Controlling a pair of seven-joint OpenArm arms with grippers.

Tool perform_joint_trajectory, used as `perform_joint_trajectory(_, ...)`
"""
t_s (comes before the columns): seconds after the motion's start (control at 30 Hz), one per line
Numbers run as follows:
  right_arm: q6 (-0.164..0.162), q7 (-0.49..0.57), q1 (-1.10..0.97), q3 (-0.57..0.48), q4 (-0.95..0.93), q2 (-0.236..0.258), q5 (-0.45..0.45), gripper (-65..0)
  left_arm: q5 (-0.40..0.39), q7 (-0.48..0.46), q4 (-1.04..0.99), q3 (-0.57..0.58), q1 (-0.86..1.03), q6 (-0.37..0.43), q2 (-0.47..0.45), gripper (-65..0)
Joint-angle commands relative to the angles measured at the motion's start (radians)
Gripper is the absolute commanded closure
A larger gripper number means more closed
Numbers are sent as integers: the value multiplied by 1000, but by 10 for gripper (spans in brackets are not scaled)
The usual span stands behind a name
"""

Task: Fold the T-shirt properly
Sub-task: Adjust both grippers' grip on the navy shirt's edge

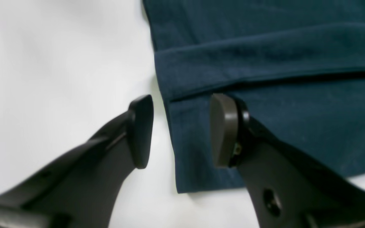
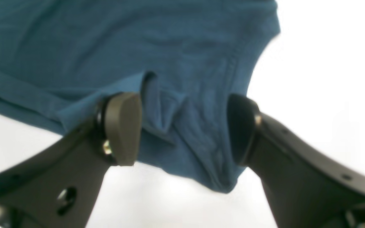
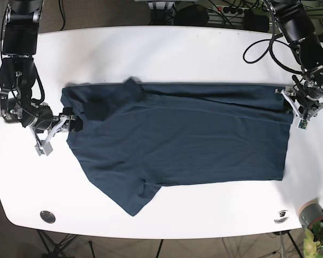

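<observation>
A dark blue T-shirt lies spread on the white table, partly folded, with one sleeve pointing to the front left. My left gripper is at the shirt's far right corner. In the left wrist view it is open and straddles the shirt's side edge, one finger over bare table and the other over cloth below a fold. My right gripper is at the shirt's left end. In the right wrist view it is open, with a wrinkled bunch of the shirt between its fingers.
A small potted plant stands at the front right corner. Two round cable grommets sit near the table's front edge. Cables hang at the back right.
</observation>
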Motion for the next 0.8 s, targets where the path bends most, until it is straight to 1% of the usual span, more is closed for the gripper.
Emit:
perform_joint_trajectory(0.0,11,24,-11,8,22,13,14,-409,-11,-20,18,-6,-14,6,-23,-257)
perform_joint_trajectory(0.13,11,52,-54,5,70,5,16,-407,-11,-20,18,-6,-14,6,-20,-257)
perform_joint_trajectory(0.2,11,52,-77,8,126,-18,17,-407,-11,-20,18,-6,-14,6,-20,-257)
perform_joint_trajectory(0.27,11,52,-97,8,195,-30,16,-407,-11,-20,18,-6,-14,6,-20,-257)
perform_joint_trajectory(0.37,11,52,-131,8,263,-34,16,-407,-11,-20,18,-6,-14,6,-18,-257)
perform_joint_trajectory(0.5,11,54,-157,8,271,-65,14,-401,-11,-20,18,-6,-14,6,-18,-257)
perform_joint_trajectory(0.6,11,55,-161,5,247,-91,13,-335,-11,-20,18,-6,-13,6,-20,-257)
perform_joint_trajectory(0.73,11,57,-154,0,174,-137,13,-170,-11,-20,18,-6,-13,6,-20,-257)
perform_joint_trajectory(0.77,11,57,-150,0,157,-143,13,-143,-11,-20,18,-6,-13,6,-20,-257)
